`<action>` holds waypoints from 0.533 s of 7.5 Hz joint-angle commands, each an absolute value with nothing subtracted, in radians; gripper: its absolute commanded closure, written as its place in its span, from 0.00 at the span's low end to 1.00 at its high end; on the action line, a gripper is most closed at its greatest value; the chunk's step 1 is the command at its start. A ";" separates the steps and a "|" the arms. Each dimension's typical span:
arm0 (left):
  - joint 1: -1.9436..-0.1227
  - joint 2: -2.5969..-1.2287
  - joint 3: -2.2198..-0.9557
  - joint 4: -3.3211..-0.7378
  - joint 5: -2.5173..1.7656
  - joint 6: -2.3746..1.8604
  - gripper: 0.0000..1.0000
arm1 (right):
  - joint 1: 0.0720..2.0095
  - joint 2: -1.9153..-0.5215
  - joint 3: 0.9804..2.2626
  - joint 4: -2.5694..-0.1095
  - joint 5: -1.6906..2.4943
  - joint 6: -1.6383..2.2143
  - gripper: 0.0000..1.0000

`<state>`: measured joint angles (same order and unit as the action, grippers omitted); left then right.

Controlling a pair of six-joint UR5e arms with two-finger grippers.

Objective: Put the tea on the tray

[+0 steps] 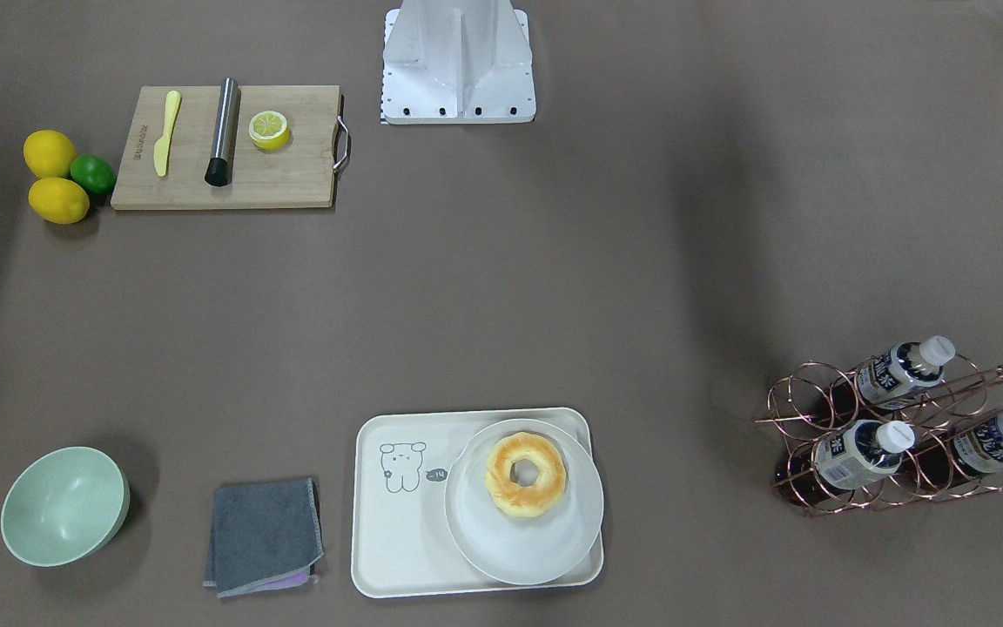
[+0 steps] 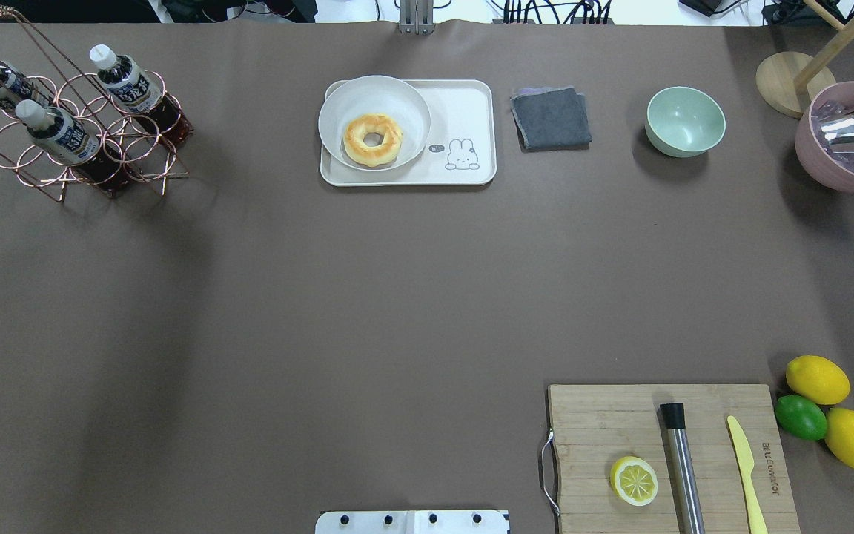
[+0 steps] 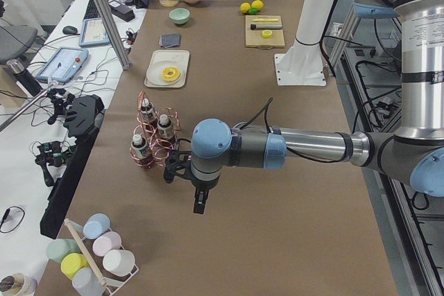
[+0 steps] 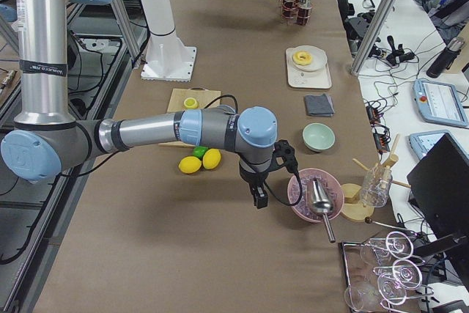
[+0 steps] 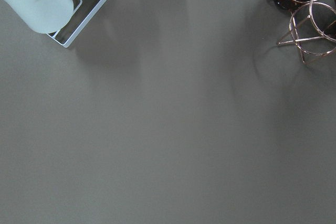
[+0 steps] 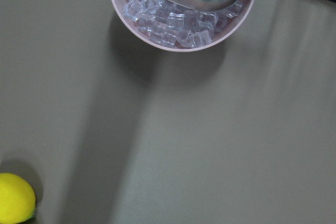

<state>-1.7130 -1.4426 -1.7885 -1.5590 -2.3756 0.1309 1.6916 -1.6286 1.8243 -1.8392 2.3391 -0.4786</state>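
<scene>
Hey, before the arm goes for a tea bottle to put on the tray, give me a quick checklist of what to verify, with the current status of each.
1. Tea bottles standing capped in the copper rack: ok.
2. Free spot on the tray: ok, the part with the bear drawing beside the plate is bare.
3. Left gripper open: cannot tell, it shows only in a side view.
4. Left gripper lined up on a bottle: not ok, it hangs beside the rack, off to one end.
5. Right gripper out of the way: ok, it is by the pink ice bowl, far from rack and tray.
</scene>
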 commanded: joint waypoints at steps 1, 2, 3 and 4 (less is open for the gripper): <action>-1.716 -1.439 -1.799 -1.559 -2.376 0.130 0.03 | 1.692 -1.629 1.827 -1.839 2.339 -0.479 0.00; -1.720 -1.439 -1.804 -1.568 -2.376 0.141 0.03 | 1.692 -1.629 1.825 -1.839 2.339 -0.479 0.00; -1.721 -1.439 -1.802 -1.569 -2.373 0.137 0.03 | 1.692 -1.629 1.824 -1.839 2.339 -0.479 0.00; -1.720 -1.440 -1.792 -1.569 -2.370 0.135 0.03 | 1.692 -1.629 1.825 -1.839 2.339 -0.479 0.00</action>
